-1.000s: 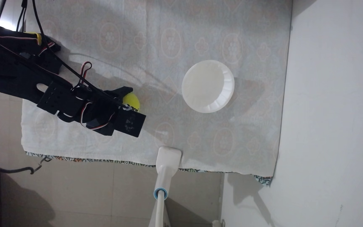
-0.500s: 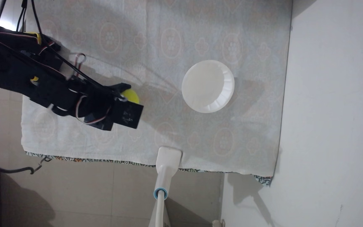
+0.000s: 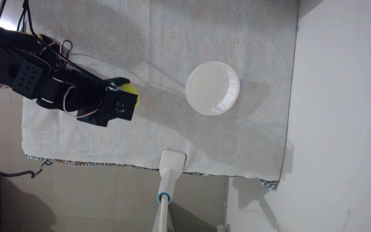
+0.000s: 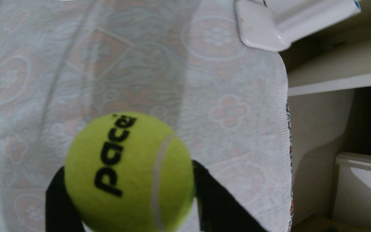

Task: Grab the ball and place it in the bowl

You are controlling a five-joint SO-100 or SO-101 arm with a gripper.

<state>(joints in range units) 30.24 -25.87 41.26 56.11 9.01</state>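
From my remote seat, the fixed view shows my black arm reaching in from the left over the pale patterned cloth [image 3: 202, 138] covering the table; its two-finger gripper [image 3: 128, 89] is clamped around the fuzzy yellow-green tennis ball [image 3: 131, 89], most of it hidden under the black wrist block; the round shallow white plastic bowl [image 3: 212, 88] with its ribbed rim sits well apart to the right; a white plastic clamp on a pole [image 3: 173, 160] grips the cloth's lower edge.

Yellow-green ball [image 4: 127, 172] ("pacer" lettering) clamped in end effector [image 4: 126, 178]; white bowl [image 3: 212, 88] well apart.
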